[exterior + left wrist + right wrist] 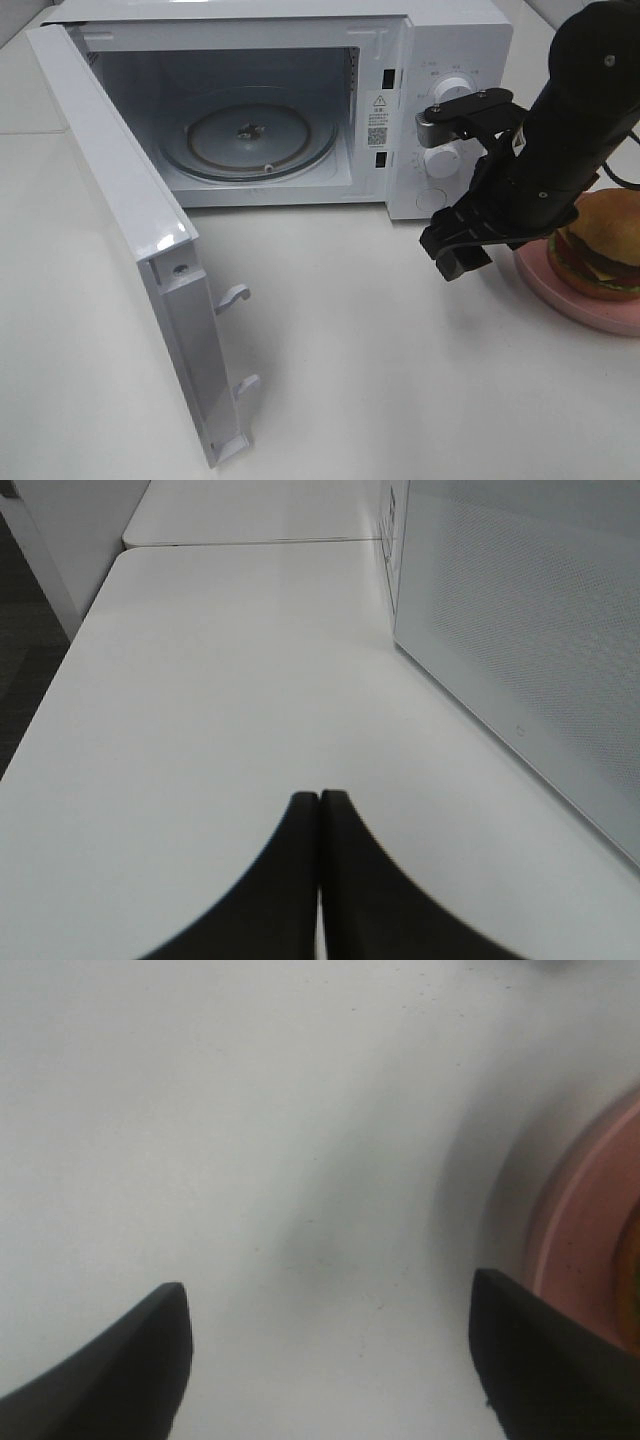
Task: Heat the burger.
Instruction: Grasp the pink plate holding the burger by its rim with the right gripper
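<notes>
The burger, with a golden bun and layered filling, sits on a pink plate at the right edge of the table, beside the microwave. My right gripper hovers low just left of the plate. In the right wrist view its jaws stand wide apart over bare table, nothing between them, with the plate's rim off to one side. The left gripper is shut and empty above the table, next to the microwave door's outer face. It does not show in the high view.
The microwave door is swung fully open to the left, its latch hooks sticking out near the front. Inside, the glass turntable is bare. White table spreads in front of the oven.
</notes>
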`<state>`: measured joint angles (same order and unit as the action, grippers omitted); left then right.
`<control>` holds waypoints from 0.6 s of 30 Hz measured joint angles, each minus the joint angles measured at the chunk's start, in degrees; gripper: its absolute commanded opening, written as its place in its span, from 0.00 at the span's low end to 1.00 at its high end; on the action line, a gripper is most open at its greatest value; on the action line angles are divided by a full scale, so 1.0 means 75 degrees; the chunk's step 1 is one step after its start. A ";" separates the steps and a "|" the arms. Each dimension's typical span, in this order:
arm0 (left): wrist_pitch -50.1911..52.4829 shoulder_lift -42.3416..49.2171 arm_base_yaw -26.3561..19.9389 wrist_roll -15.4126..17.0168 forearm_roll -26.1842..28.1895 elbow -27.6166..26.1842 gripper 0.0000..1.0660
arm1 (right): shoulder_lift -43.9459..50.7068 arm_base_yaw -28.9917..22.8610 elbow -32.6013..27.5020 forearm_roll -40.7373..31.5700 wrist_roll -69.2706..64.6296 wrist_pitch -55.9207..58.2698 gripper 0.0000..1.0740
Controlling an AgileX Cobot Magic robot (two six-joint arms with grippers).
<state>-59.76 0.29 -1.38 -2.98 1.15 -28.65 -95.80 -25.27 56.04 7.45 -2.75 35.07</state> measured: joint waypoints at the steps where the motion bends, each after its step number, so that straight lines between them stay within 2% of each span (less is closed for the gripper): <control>1: 0.0000 0.0000 0.0000 0.0000 0.0000 0.0000 0.00 | 0.0000 0.0000 0.0000 0.0000 0.0000 0.0000 0.68; 3: 0.0000 0.0000 0.0000 0.0000 0.0000 0.0000 0.00 | 0.0000 0.0000 0.0000 0.0565 -0.0367 0.0069 0.65; 11: 0.0000 0.0000 0.0000 0.0000 0.0000 0.0000 0.00 | -0.0565 0.0000 0.0053 0.1230 -0.0917 0.0458 0.65; 18: 0.0000 0.0000 0.0000 0.0000 0.0000 0.0000 0.00 | -0.1375 0.0000 0.0053 0.2406 -0.2032 0.0489 0.65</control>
<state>-59.76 0.29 -1.38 -2.98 1.15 -28.65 -106.11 -25.27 56.44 25.50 -17.99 38.73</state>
